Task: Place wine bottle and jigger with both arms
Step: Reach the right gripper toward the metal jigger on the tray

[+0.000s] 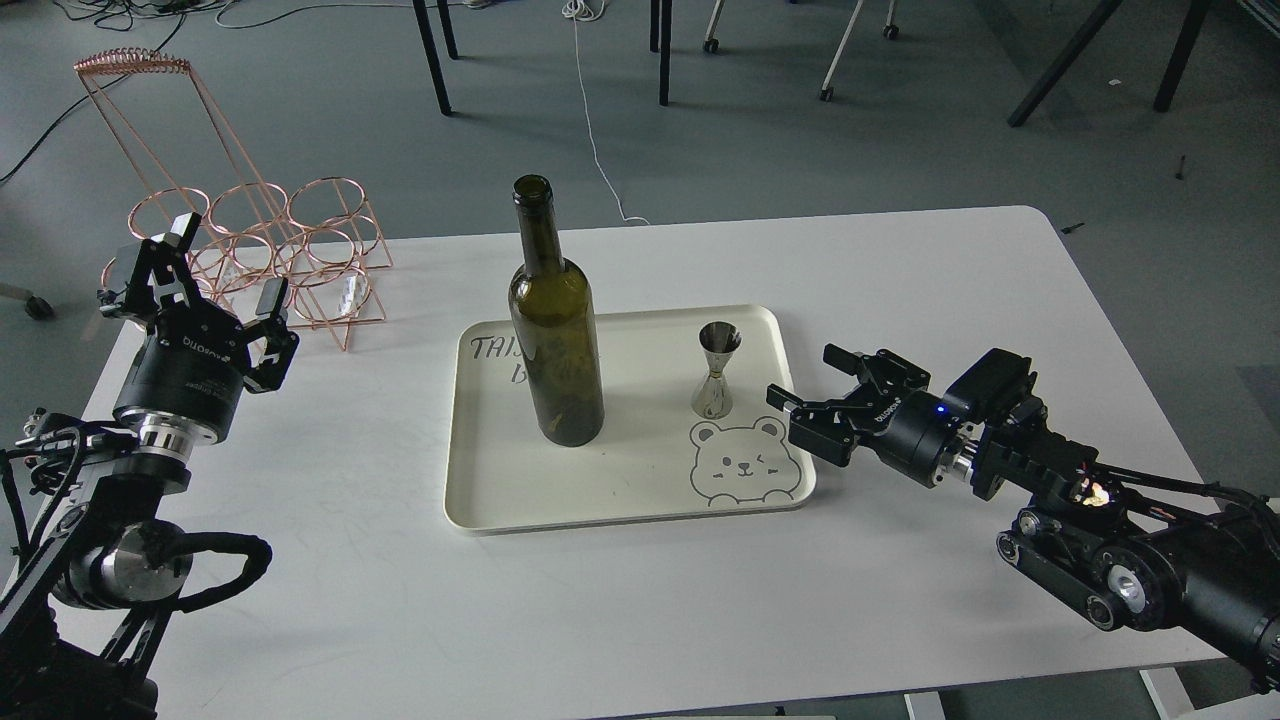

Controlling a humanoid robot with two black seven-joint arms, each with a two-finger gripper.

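The dark olive-green wine bottle (556, 340) stands upright on the left half of a cream tray (620, 490). The small silver jigger (716, 370) stands upright on the tray's right half, above a bear drawing. My right gripper (805, 400) is open and empty, low over the table just right of the tray's right edge, pointing left toward the jigger. My left gripper (200, 280) is open and empty, raised at the table's left side, well left of the bottle.
A copper wire bottle rack (255, 250) stands at the back left corner of the white table (900, 280), just behind my left gripper. Chair and table legs stand on the grey floor beyond.
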